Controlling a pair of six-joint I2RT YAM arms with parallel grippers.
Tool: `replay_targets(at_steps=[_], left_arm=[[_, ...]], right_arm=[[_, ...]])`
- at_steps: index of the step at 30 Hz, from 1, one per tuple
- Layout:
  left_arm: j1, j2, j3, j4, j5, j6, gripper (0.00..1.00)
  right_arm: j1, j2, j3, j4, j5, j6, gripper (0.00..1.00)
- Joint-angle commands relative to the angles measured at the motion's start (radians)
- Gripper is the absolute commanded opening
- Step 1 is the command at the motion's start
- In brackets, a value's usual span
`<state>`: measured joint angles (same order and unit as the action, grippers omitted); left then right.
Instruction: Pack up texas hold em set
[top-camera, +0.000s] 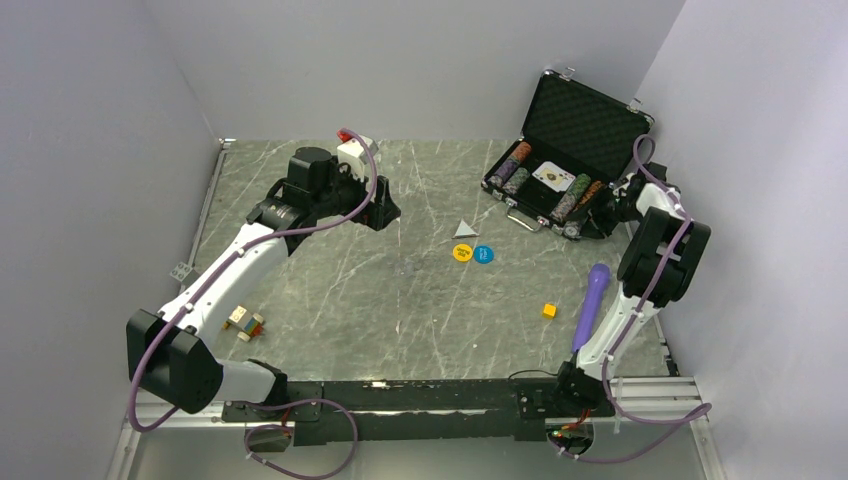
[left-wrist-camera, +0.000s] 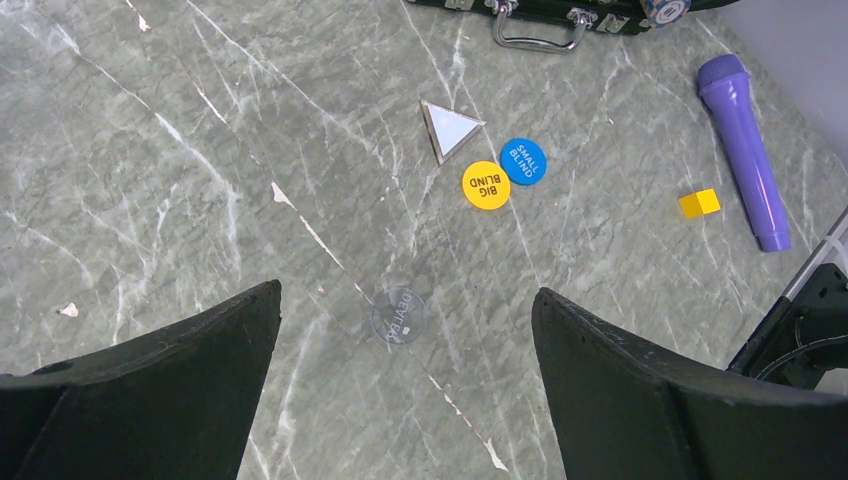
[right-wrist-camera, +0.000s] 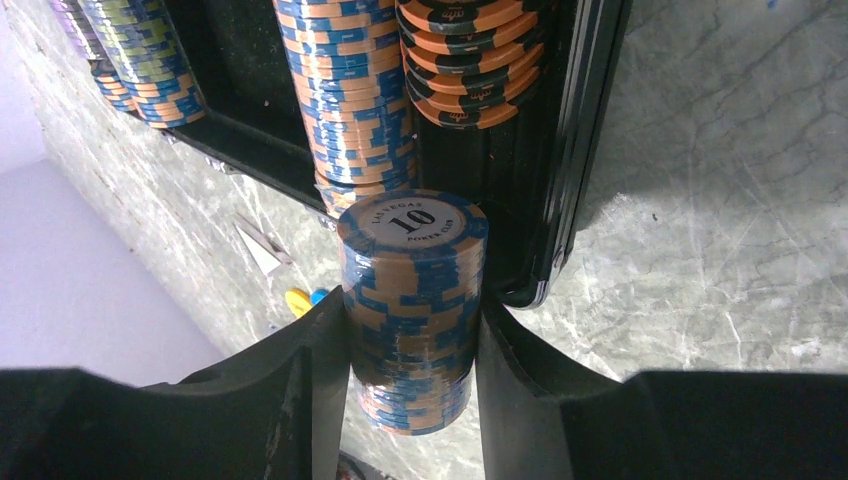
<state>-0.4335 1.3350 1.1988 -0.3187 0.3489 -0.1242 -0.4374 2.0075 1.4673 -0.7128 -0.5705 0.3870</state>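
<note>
The black briefcase (top-camera: 590, 115) lies open at the back right with chip rows (top-camera: 515, 168) and cards (top-camera: 551, 176) in it. My right gripper (right-wrist-camera: 412, 330) is shut on a stack of blue-and-tan chips (right-wrist-camera: 410, 300) marked 10, held just outside the case's front edge (right-wrist-camera: 575, 150), next to the blue row (right-wrist-camera: 345, 90). A yellow disc (left-wrist-camera: 486, 185), a blue disc (left-wrist-camera: 523, 161), a clear dealer disc (left-wrist-camera: 398, 316) and a white triangle (left-wrist-camera: 449, 129) lie on the table. My left gripper (left-wrist-camera: 405, 400) is open and empty, above the dealer disc.
A purple stick (top-camera: 591, 304) and a small yellow cube (top-camera: 549, 310) lie on the right. A small toy (top-camera: 244, 322) lies at the near left. Walls close in on three sides. The case handle (left-wrist-camera: 540, 40) faces the table's middle.
</note>
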Motion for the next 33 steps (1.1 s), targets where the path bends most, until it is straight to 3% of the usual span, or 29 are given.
replay_targets(at_steps=[1, 16, 33], left_arm=[[-0.004, -0.037, 0.0, 0.029, -0.011, 0.013, 0.99], [-0.002, -0.035, 0.0, 0.026, -0.018, 0.02, 1.0], [-0.004, -0.031, 0.003, 0.021, -0.022, 0.025, 1.0]], right_arm=[[0.001, 0.045, 0.08, 0.055, -0.025, 0.01, 0.0], [-0.001, 0.154, 0.247, 0.006, 0.051, -0.005, 0.0], [-0.053, 0.269, 0.465, -0.116, -0.009, 0.0, 0.0]])
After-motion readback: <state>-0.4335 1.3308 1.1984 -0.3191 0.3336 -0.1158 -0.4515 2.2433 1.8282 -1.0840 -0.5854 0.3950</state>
